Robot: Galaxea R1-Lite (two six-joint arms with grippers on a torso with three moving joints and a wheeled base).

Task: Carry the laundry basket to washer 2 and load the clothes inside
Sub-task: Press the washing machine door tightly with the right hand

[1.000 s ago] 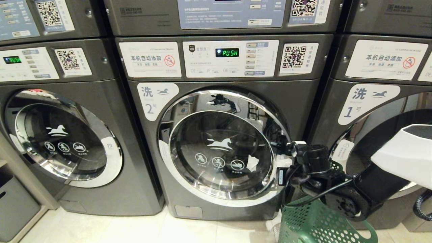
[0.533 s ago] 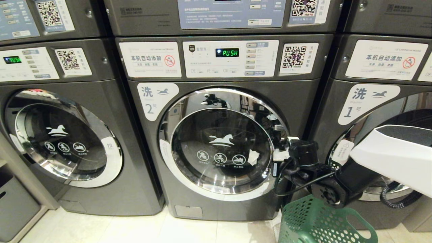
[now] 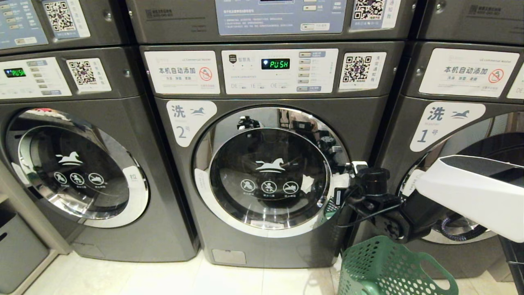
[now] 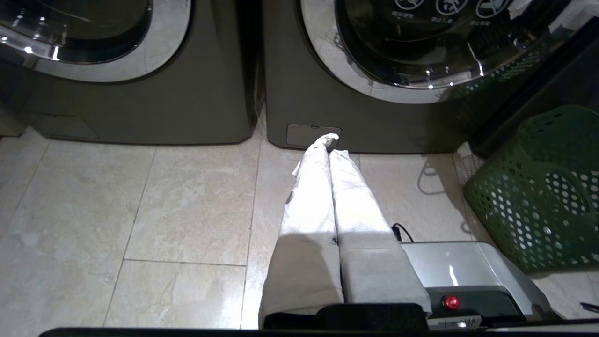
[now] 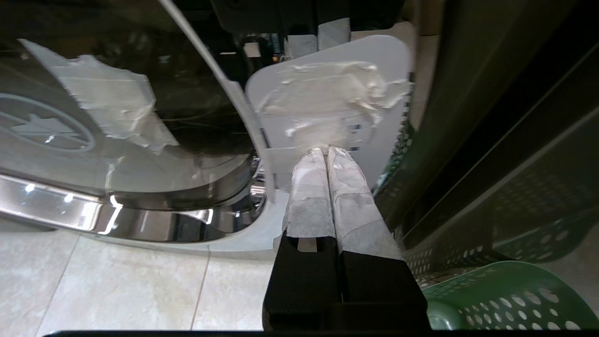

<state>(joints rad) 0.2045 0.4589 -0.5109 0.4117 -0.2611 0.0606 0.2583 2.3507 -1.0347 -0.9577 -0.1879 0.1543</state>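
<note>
- Evidently the step in hand is closing washer 2: its round door looks barely ajar at the right edge, and the green laundry basket already stands on the floor by the washer's lower right corner.
- The right gripper, fingers pressed together and holding nothing, has its tips against the white pull tab at the door's right rim; its arm reaches in low from the right, just above the basket.
- Next it probably needs a further push to press the door shut.
- The left gripper is likewise clenched empty, hanging over the tiled floor.
</note>
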